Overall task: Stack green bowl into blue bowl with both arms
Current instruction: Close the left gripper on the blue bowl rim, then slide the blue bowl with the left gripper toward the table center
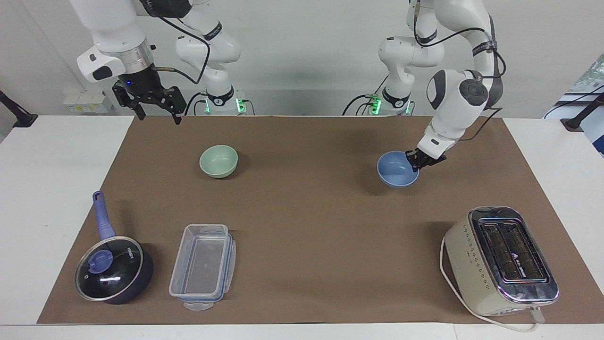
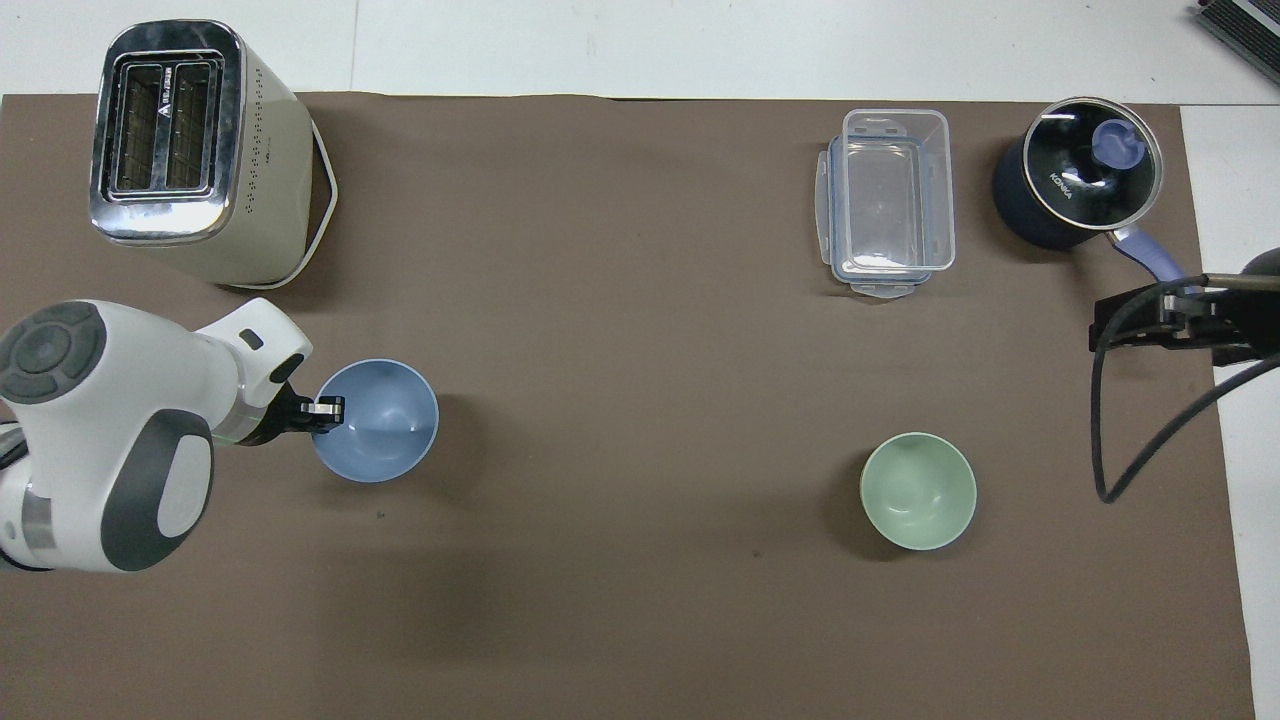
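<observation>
The blue bowl [image 1: 395,171] hangs tilted a little above the brown mat toward the left arm's end of the table. My left gripper [image 1: 417,163] is shut on its rim, on the side toward that end; it also shows in the overhead view [image 2: 325,410], with the blue bowl [image 2: 385,420] beside it. The green bowl [image 1: 218,161] sits upright on the mat toward the right arm's end, also in the overhead view [image 2: 918,490]. My right gripper [image 1: 158,111] waits, open and empty, high over the mat toward its own end [image 2: 1150,320].
A cream toaster [image 1: 500,259] stands farther from the robots than the blue bowl. A clear plastic container [image 1: 203,267] and a dark lidded saucepan [image 1: 113,269] with a blue handle stand farther than the green bowl.
</observation>
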Robot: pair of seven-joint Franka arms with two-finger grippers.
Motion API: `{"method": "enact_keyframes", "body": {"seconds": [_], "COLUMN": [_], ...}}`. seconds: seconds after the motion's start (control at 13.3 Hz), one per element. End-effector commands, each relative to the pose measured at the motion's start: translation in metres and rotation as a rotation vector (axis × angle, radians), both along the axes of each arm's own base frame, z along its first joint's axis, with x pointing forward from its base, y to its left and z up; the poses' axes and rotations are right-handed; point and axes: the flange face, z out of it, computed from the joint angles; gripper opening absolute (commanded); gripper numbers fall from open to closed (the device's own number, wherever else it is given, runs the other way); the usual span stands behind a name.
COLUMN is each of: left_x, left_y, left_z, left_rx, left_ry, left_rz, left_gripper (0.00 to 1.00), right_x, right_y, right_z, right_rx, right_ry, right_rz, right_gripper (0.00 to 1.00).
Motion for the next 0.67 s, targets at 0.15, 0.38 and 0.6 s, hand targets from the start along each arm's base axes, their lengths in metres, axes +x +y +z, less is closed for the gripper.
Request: {"method": "enact_keyframes", "body": {"seconds": [0.15,0.38,0.6], "left_x": [-0.002,-0.008,-0.021], "left_y": [-0.008,-0.038,-0.09], "left_z": [0.004,0.001,-0.001], "left_rx": [-0.003,-0.017,-0.012], "left_ry": [0.018,0.023,0.014], "left_rz": [-0.009,-0.035,-0.004], "left_gripper": [0.0,0.0,0.0], "right_x": [-0.006,-0.006,-0.006], "right_y": [0.001,0.0,0.001], "right_z": [0.0,0.0,0.0], "right_rx": [0.016,0.016,0.016], "right_ry": [-0.006,-0.006,-0.006], "right_rz": [-0.016,-0.017,-0.014], "right_gripper": [1.0,1.0,1.0]}}
